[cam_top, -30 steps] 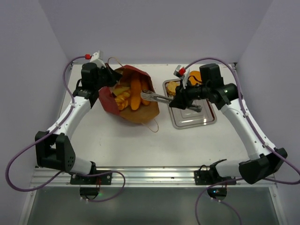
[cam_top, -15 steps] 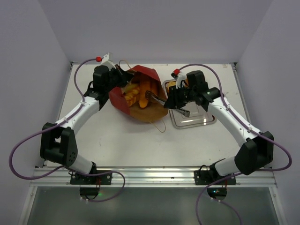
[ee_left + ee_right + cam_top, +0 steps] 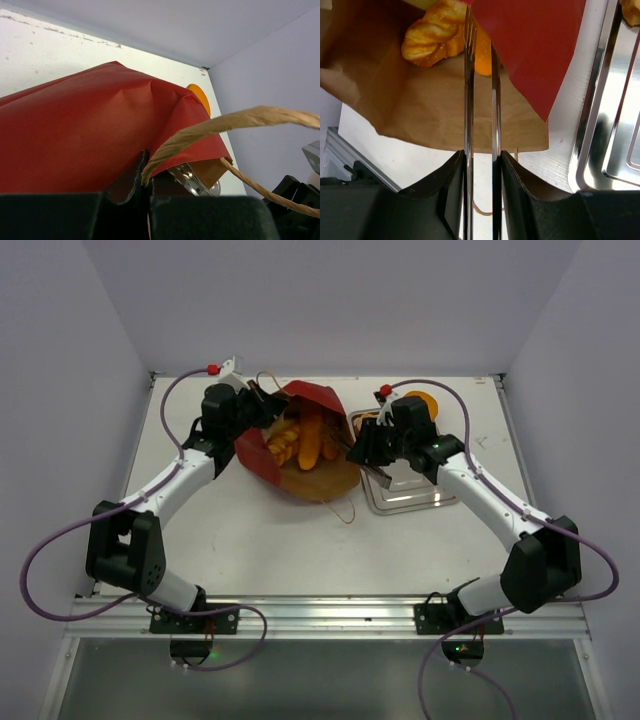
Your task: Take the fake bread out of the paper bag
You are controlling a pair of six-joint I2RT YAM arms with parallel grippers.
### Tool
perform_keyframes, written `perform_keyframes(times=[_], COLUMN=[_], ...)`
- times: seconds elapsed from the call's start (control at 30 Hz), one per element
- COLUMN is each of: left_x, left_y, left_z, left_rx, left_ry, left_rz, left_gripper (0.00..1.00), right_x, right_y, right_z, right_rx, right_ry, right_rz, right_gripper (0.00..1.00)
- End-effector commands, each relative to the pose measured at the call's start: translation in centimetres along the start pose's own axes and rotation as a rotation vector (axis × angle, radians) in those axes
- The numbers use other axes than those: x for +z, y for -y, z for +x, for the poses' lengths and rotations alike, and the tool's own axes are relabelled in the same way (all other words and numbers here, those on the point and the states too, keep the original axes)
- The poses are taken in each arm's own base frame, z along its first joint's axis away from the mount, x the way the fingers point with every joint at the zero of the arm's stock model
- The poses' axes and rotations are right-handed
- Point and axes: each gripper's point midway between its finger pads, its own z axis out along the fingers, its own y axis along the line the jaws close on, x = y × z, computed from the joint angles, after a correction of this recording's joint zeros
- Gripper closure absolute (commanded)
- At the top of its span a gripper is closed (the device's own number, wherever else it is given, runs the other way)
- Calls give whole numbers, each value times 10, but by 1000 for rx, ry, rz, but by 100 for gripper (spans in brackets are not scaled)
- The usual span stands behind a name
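Several bread (image 3: 300, 438) pieces still lie in the bag (image 3: 322, 482), so most of the job looks undone. Right gripper (image 3: 480, 162) is closed on tongs (image 3: 468, 100), their narrow tips inside the bag's mouth against a roll (image 3: 432, 35); whether they pinch it I cannot tell. Beyond, the left gripper (image 3: 149, 200) clamps the bag's handle (image 3: 225, 122), propping it open. Farther right, the tray (image 3: 415, 497) already holds a bun (image 3: 631, 12), with an orange piece (image 3: 422, 400) at its far end.
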Motion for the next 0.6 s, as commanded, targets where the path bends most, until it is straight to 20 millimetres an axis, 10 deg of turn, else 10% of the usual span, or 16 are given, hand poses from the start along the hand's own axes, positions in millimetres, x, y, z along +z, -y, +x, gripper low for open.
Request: perform_keyframes(times=[0.0,0.57], left_x=[-2,-13], left_y=[7,13], left_z=[-4,-1], left_rx=[-6,7], left_ry=[28,20], left_rz=[15,42], left_gripper=[100,100], right_x=[10,43], right_y=[2,1], right_z=[-21,-7], right_rx=[59,137], right_ry=[92,23], right_rz=[27,-13], right_gripper=[63,57])
